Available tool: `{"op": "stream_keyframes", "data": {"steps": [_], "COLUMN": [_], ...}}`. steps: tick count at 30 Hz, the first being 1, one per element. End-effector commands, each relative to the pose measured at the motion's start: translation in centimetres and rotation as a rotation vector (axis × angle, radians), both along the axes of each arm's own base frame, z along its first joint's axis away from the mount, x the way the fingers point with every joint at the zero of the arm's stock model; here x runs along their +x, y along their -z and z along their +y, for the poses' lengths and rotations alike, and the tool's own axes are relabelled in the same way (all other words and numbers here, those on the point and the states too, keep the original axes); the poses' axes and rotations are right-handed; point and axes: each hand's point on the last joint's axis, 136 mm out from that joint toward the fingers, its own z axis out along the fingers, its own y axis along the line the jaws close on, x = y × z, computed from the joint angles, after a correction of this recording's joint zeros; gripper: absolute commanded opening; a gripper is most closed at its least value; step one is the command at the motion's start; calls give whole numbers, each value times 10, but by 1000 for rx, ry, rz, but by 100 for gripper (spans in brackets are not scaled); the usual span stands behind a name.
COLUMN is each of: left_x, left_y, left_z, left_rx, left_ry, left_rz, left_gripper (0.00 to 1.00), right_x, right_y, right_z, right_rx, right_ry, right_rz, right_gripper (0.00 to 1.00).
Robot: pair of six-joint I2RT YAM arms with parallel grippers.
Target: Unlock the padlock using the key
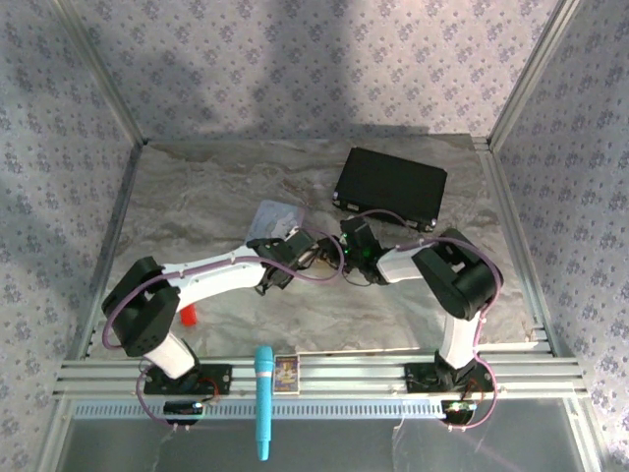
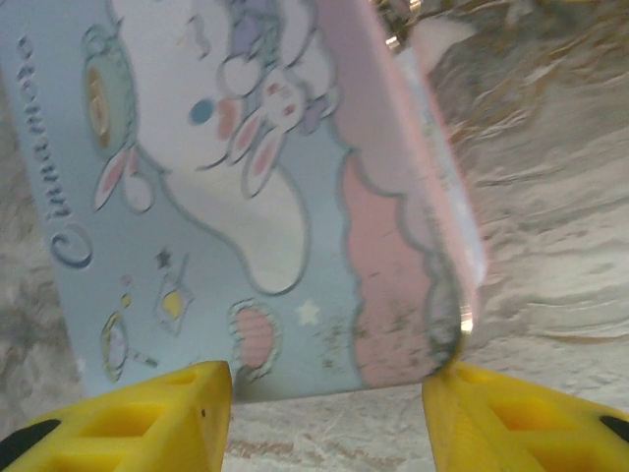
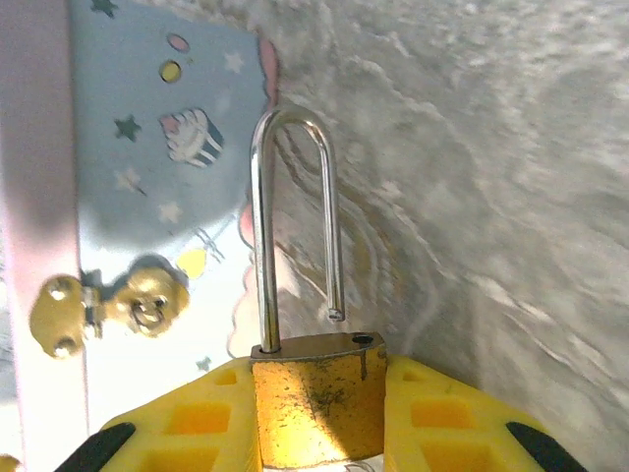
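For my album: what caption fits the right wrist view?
Right gripper holds the brass padlock, shackle open, beside the tin.

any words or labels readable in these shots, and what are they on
"Cinnamoro", cursive, runs up the left side of the tin's lid, its end cut off by the frame edge.
The small card on the front rail has print too small to read.
No lettering is readable on the padlock or the black case.

Pastel cartoon tin (image 2: pixel 265 187) tilted above marbled table (image 2: pixel 550 216); left pincer (image 2: pixel 329 413) spread.
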Motion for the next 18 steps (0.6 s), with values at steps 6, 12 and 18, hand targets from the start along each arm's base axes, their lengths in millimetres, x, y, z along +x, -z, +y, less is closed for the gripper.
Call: {"op": "stream_keyframes", "data": {"steps": [6,12,18], "left_x": [12,10,4], "left_y": [-33,-38,-31], "left_z": [28,39,46], "left_rx": [11,25,-36], "left_ry": [-142,-217,-348], "left_rz": [-156,-171,-181], "left_gripper": [65,75,81], "right_x": [-61,-75,-83], "right_y": [64,59,57], "right_z": [-79,-112,-128], "right_rx": [-367,-612,-742], "right_ry": [-112,-240,-281], "right_rz": [294,356,366], "right_gripper": [5,14,22]}}
